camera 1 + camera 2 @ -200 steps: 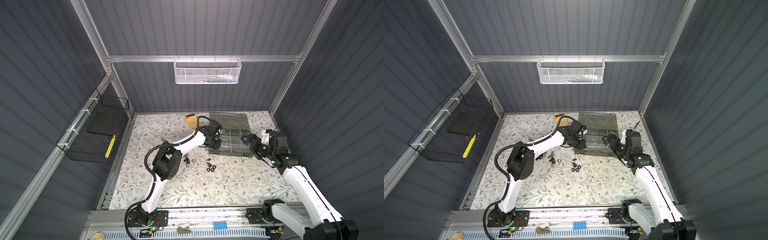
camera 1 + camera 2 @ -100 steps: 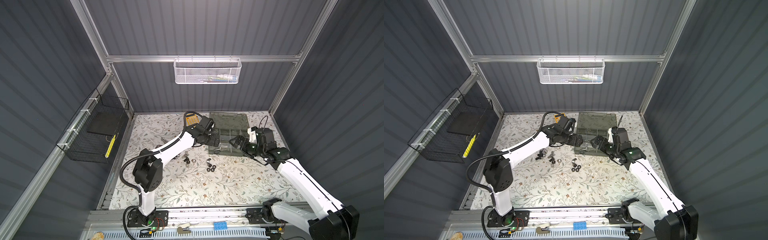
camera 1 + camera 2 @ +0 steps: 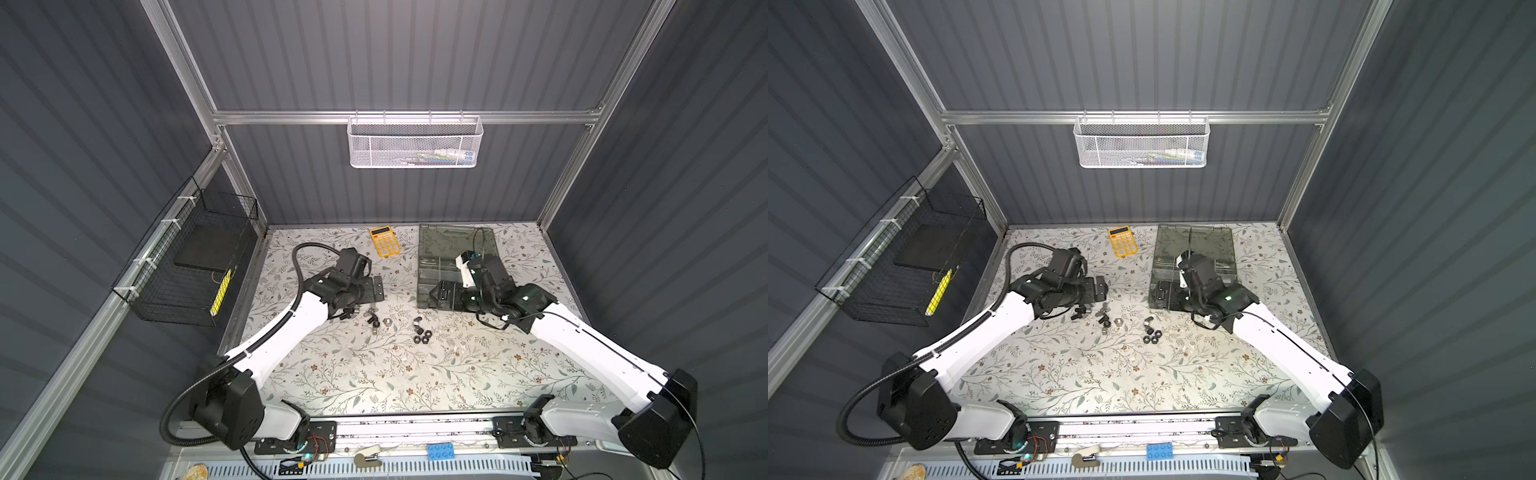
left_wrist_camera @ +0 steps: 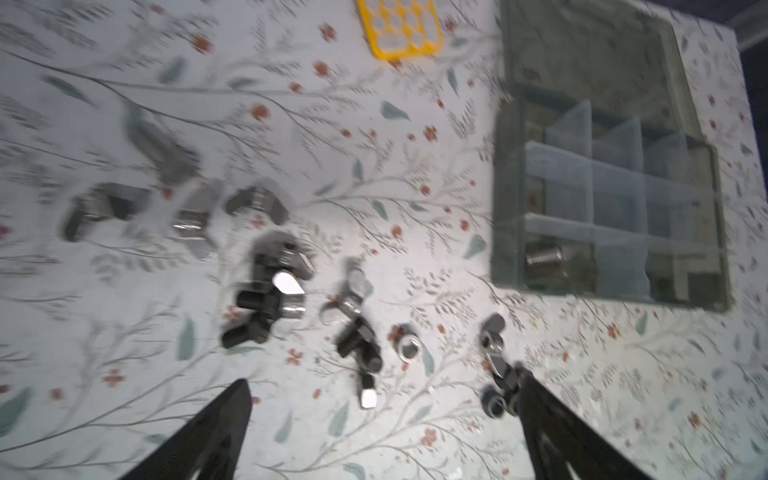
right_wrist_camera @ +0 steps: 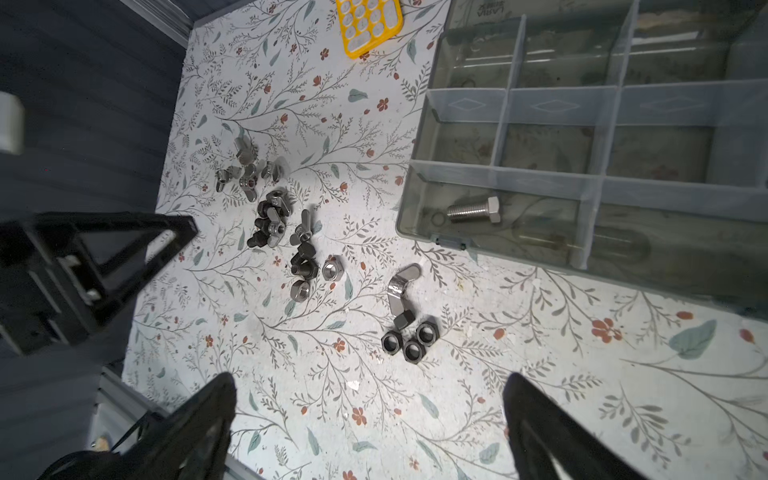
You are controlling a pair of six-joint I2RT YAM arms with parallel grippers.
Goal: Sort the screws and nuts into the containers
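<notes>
Containers [image 5: 548, 145] were the clear-divided compartments of a smoky grey organizer box [image 3: 432, 270]. It sat open toward the back right of the floral table [image 3: 374, 374], with its lid [image 3: 453, 241] laid flat behind it and a yellow calculator [image 3: 385, 242] near its left side. In the right wrist view one silver bolt [image 5: 473, 210] lay on its side in the corner compartment nearest the loose hardware. The left wrist view showed that bolt through the box wall, blurred. Whether anything smaller lay in the farther compartments could not be told.

Most of the screws and nuts lay outside the box, on the table off its near left corner. Closest to it was a tight group of black nuts [image 5: 409, 338] with a silver wing nut [image 5: 401, 282] against them. A silver hex nut [image 5: 332, 270] sat just beside some black screws [image 5: 301, 259]. Farther off was a heap of wing nuts [image 5: 249, 174].

The left gripper [image 4: 386, 380] hung above the scattered pieces with its fingers spread wide and nothing between them. The right gripper [image 5: 370, 380], over the box's near left corner in both top views, was spread just as wide and held nothing.
</notes>
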